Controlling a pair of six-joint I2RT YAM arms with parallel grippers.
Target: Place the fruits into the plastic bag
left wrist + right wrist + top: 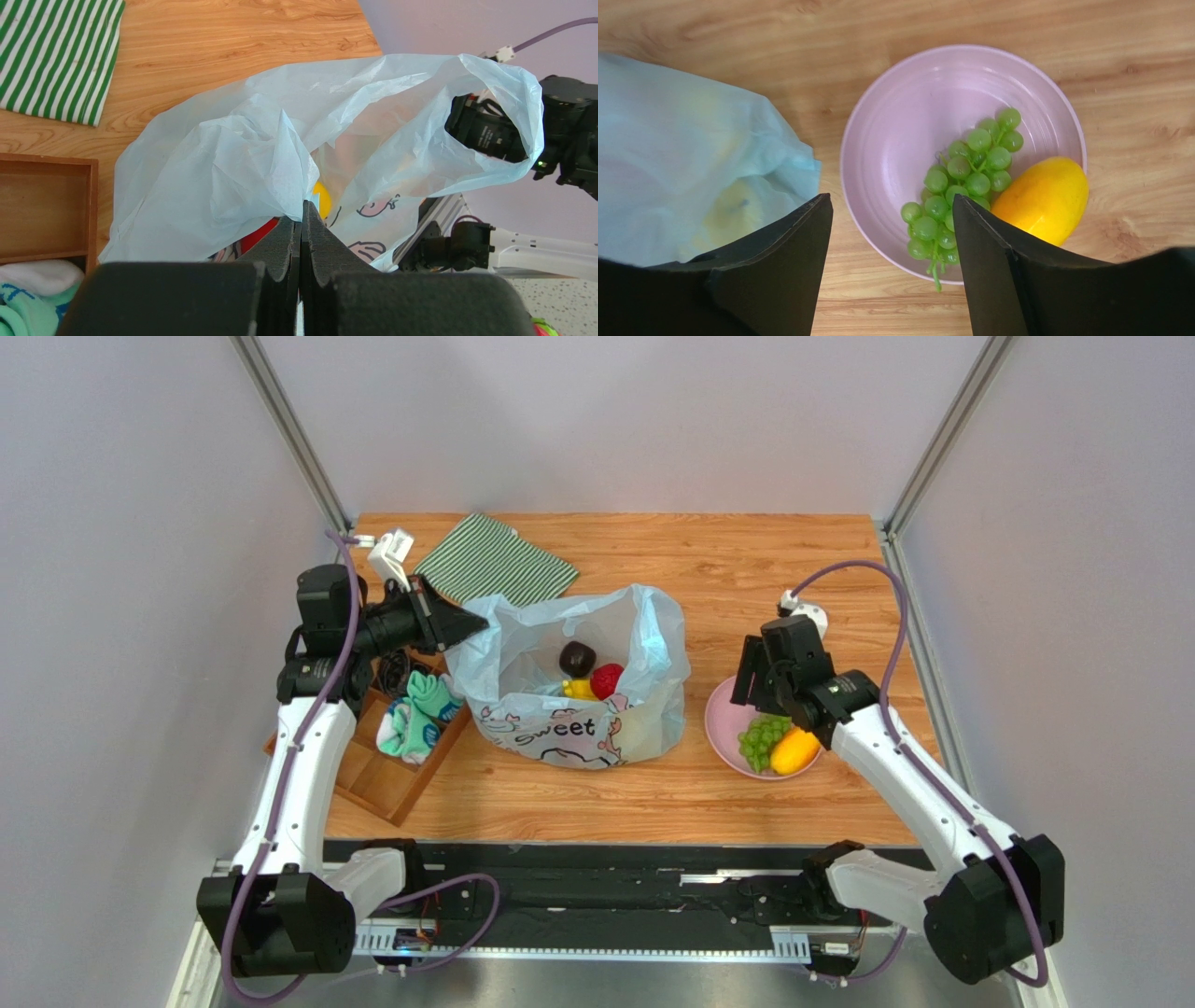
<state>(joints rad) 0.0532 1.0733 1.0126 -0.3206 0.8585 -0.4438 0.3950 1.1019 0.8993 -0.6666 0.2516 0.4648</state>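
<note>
The pale-blue plastic bag [582, 679] stands open mid-table with "Sweet" on its front. Inside it show a dark avocado [575, 658], a red strawberry [606, 681] and a yellow fruit [578, 690]. My left gripper [470, 629] is shut on the bag's left rim; in the left wrist view [302, 210] the film bunches at the closed tips. Green grapes [966, 185] and an orange-yellow mango [1041, 199] lie on the pink plate [906, 119]. My right gripper [892, 210] is open above the plate's back-left rim, behind the grapes; the top view [751, 686] shows it too.
A green striped cloth [494, 560] lies at the back left. A wooden tray [376, 770] at the left holds rolled teal-white socks [417, 717]. A white camera [800, 602] sits on the right arm.
</note>
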